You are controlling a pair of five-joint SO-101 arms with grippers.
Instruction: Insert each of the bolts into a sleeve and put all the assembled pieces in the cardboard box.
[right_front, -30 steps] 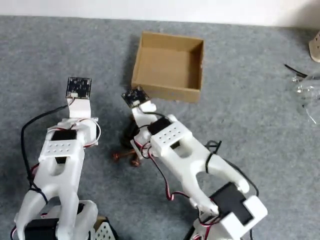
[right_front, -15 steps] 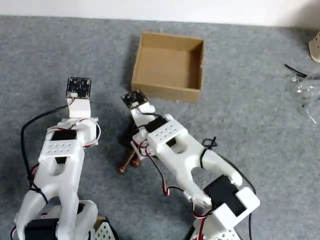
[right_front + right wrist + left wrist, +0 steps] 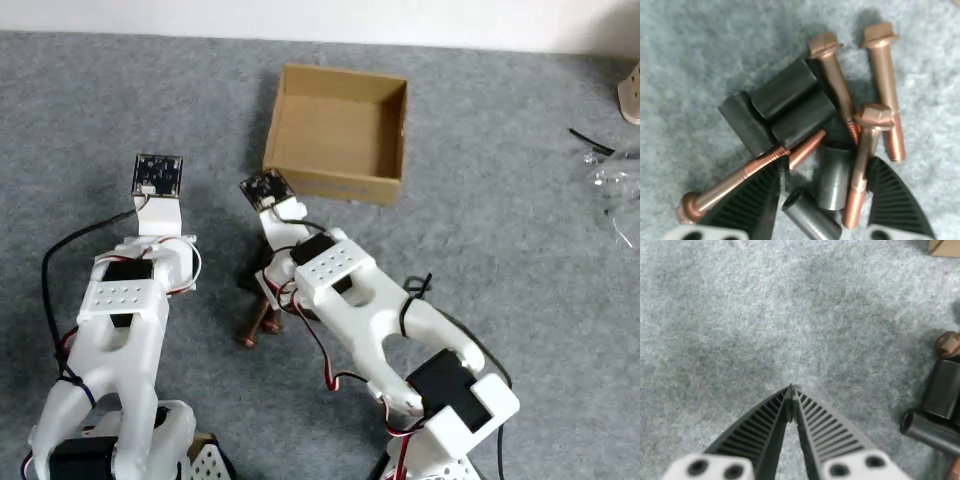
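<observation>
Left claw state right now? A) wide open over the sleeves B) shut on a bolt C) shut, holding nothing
C: the left claw is closed tip to tip over grey carpet with nothing between, and the black sleeves lie apart from it, off to one side.

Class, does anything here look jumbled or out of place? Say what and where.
Yes: the copper-coloured bolts and black cylindrical sleeves lie in a tangled heap on the grey carpet under the right gripper, crossing one another at all angles.

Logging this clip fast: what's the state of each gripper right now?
Left gripper: closed, empty.
Right gripper: open, astride a sleeve and a bolt.
</observation>
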